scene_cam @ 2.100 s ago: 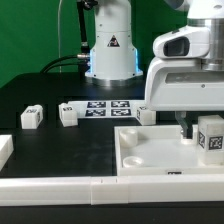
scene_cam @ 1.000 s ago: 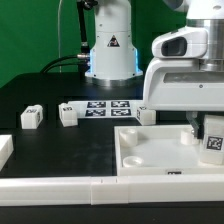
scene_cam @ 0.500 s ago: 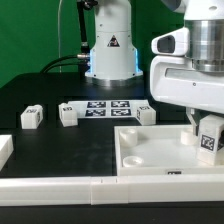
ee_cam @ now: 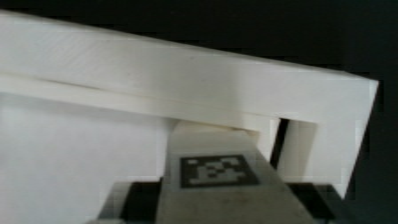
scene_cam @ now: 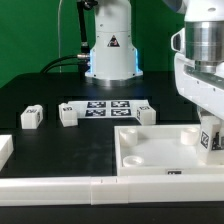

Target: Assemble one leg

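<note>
My gripper [scene_cam: 210, 135] is at the exterior view's right edge, shut on a leg [scene_cam: 211, 139], a small white block with a black-and-white tag, held at the near right corner of the large white panel [scene_cam: 150, 155]. In the wrist view the tagged leg [ee_cam: 221, 165] sits between my fingers, its tip against the panel's raised rim [ee_cam: 160, 75]. Three more legs stand on the black table: two at the left [scene_cam: 30, 117] [scene_cam: 68, 115] and one behind the panel [scene_cam: 147, 113].
The marker board [scene_cam: 108, 107] lies behind the legs, in front of the arm's base [scene_cam: 110, 50]. A long white bar [scene_cam: 60, 187] runs along the front edge, and a white part [scene_cam: 5, 150] sits at the left edge.
My gripper has moved toward the exterior view's right and tilted, turning the leg with it. The leg sits at the same height, still at the panel's right corner. The other legs have not moved.
</note>
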Controlling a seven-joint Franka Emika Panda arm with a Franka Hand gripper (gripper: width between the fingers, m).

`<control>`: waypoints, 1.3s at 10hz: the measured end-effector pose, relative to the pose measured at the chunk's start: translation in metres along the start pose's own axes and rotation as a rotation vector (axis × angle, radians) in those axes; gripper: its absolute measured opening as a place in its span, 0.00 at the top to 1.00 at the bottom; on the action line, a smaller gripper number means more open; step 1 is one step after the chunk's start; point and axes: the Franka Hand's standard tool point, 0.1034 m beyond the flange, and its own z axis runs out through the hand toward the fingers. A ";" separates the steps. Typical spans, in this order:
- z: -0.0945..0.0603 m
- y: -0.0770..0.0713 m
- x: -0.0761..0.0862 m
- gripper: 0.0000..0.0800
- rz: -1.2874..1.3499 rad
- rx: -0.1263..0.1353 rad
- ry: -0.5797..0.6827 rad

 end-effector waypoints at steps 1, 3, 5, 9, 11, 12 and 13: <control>0.000 0.000 0.000 0.57 -0.034 0.000 0.000; 0.000 0.000 0.000 0.34 -0.090 0.000 0.000; -0.002 -0.002 -0.001 0.20 -0.442 -0.005 0.018; -0.002 -0.003 -0.004 0.19 -1.015 -0.031 0.044; -0.002 -0.002 -0.003 0.19 -1.236 -0.060 0.037; -0.002 -0.002 -0.002 0.19 -1.347 -0.069 0.040; -0.002 -0.002 -0.002 0.19 -1.387 -0.072 0.038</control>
